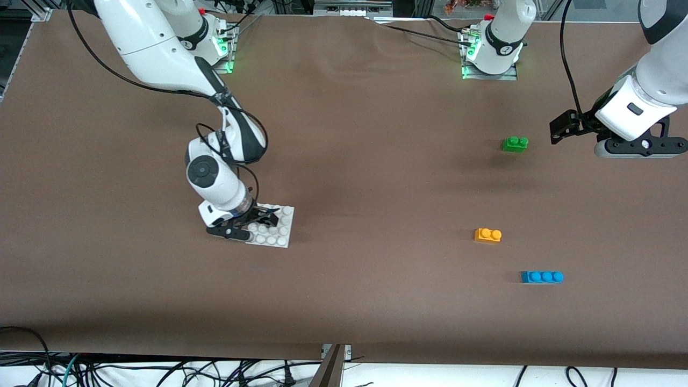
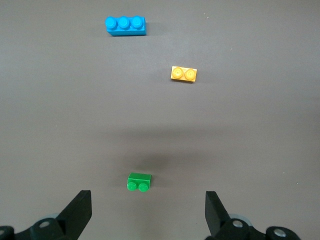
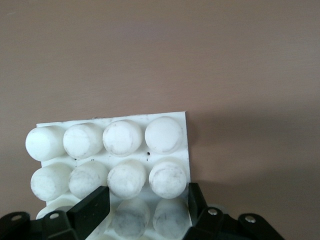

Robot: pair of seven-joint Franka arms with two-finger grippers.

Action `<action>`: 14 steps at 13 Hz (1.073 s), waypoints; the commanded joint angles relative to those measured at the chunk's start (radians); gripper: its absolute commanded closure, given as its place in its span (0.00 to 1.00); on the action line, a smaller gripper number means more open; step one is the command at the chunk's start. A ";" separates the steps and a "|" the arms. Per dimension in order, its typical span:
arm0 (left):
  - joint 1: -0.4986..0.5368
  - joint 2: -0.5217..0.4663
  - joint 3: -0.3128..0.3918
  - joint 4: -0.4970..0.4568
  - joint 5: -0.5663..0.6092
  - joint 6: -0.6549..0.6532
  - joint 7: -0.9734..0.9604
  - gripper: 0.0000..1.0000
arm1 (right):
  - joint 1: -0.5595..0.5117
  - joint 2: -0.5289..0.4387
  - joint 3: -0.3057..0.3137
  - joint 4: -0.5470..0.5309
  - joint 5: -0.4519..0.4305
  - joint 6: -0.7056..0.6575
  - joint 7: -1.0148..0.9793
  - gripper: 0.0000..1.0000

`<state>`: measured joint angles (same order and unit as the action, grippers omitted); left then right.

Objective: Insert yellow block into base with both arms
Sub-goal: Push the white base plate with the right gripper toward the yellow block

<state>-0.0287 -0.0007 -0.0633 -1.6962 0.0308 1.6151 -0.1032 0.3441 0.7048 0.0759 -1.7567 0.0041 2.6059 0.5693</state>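
A blue three-stud brick [image 1: 542, 277] lies closest to the front camera, toward the left arm's end of the brown table [image 1: 376, 161]. A little farther from the camera is the yellow block [image 1: 487, 235], a small two-stud brick resting flat on the table with nothing touching it. Farther still sits a green two-stud brick [image 1: 515, 143].

The left gripper [image 2: 148, 212] hangs in the air near the left arm's end of the table, beside the green brick. Its two black fingers [image 2: 77, 212] are spread wide and hold nothing. From its wrist camera, the green brick [image 2: 139, 181] lies just ahead of the gap between the fingers, the yellow block [image 2: 183, 74] well past it, and the blue brick [image 2: 125, 25] farthest out.

The right gripper [image 1: 252, 223] is down at the base [image 1: 277, 228], a white square studded plate toward the right arm's end of the table, well apart from the yellow block. In the right wrist view, its fingers [image 3: 90, 210] straddle the base [image 3: 115, 160], one on each side of a two-stud-wide strip at the plate's edge. The fingers grip it.
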 commanded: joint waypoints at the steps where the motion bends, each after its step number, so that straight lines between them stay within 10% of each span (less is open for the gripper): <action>1: 0.004 0.008 -0.001 0.020 0.006 -0.018 0.014 0.00 | 0.050 0.056 -0.004 0.072 -0.001 -0.003 0.020 0.26; 14: 0.004 0.008 -0.001 0.020 0.006 -0.018 0.014 0.00 | 0.301 0.254 -0.008 0.397 0.004 -0.036 0.263 0.26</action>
<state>-0.0287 -0.0007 -0.0633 -1.6962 0.0308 1.6142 -0.1032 0.5970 0.8771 0.0765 -1.4697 0.0041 2.5866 0.7864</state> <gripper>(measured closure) 0.000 0.264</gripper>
